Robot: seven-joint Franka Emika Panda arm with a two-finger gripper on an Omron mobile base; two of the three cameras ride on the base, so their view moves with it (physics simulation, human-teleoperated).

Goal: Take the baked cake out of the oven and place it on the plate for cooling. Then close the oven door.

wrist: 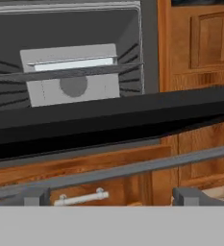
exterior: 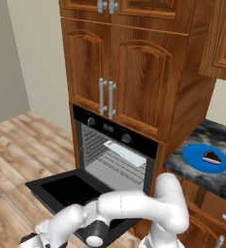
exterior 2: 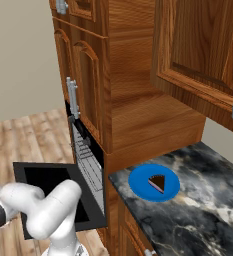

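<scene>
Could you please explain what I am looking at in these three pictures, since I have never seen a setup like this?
This is a simulated kitchen with a white robot arm on a base that can drive. Two pictures come from cameras on that base, one behind the arm to its left and one to its right. The third comes from a camera on the hand, looking along the gripper.

The black oven sits under wooden cabinets, and the oven door hangs open and flat. The hand camera looks from low down across the door's silver handle into the oven, where a pale tray rests on the wire rack.

On the dark marble counter beside the oven lies a blue plate with the baked cake on it. The gripper is open and holds nothing.
</scene>
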